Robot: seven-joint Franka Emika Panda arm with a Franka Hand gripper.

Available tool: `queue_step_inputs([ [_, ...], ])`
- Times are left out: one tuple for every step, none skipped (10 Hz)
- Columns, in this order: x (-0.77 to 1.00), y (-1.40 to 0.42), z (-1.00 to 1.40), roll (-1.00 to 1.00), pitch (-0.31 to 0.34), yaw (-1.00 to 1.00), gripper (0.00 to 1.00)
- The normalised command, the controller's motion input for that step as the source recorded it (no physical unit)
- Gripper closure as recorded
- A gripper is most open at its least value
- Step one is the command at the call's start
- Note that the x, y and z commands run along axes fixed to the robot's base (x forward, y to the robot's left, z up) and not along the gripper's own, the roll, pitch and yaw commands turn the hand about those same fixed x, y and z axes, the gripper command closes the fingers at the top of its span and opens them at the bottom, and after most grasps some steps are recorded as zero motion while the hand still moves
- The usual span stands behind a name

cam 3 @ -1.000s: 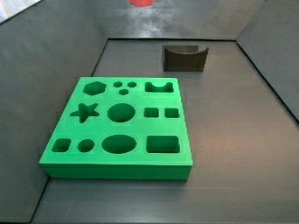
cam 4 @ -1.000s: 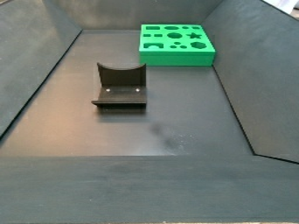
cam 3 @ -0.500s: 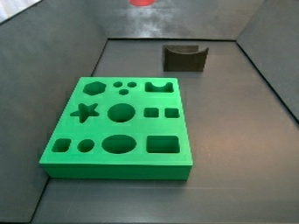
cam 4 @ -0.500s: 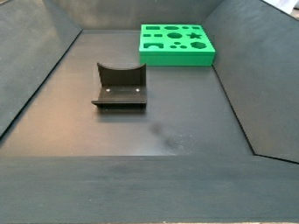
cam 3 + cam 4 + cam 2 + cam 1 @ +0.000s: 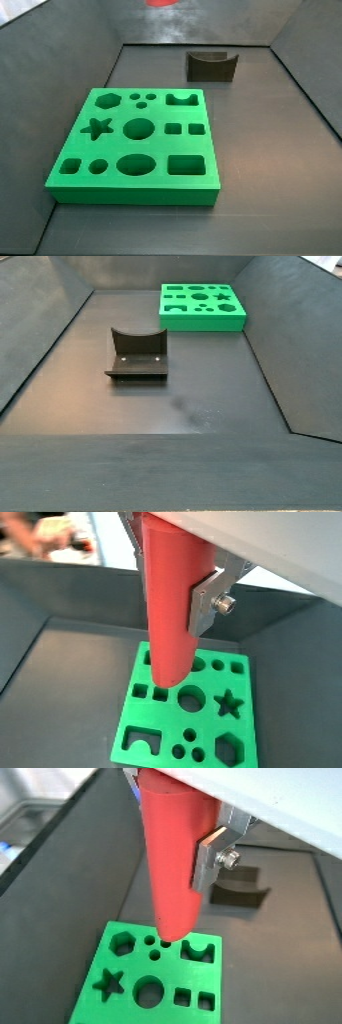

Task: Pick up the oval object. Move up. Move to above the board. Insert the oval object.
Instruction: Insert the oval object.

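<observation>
Nothing on the floor has shifted over the last second; only the red sliver at the upper edge of a side view has turned. Gripper [image 5: 187, 863] hangs high above the board [image 5: 134, 145], jaws closed on the oval object [image 5: 177, 858], which points down over the board's holes. Step in hand: moving above the board. Next: align with the oval hole [image 5: 134, 164], then descend. Fixture [image 5: 136, 354] stands well apart from the board.
</observation>
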Motion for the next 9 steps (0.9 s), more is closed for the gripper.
queue_step_inputs([
  [0.0, 0.0, 0.0, 0.0, -0.014, -1.0, 1.0],
  [0.0, 0.0, 0.0, 0.0, -0.014, -1.0, 1.0],
  [0.0, 0.0, 0.0, 0.0, -0.02, -1.0, 1.0],
  [0.0, 0.0, 0.0, 0.0, -0.019, -1.0, 1.0],
  [0.0, 0.0, 0.0, 0.0, -0.011, -1.0, 1.0],
  [0.0, 0.0, 0.0, 0.0, -0.009, -1.0, 1.0],
  [0.0, 0.0, 0.0, 0.0, -0.004, -1.0, 1.0],
  [0.0, 0.0, 0.0, 0.0, -0.004, -1.0, 1.0],
  [0.0, 0.0, 0.0, 0.0, -0.006, -1.0, 1.0],
])
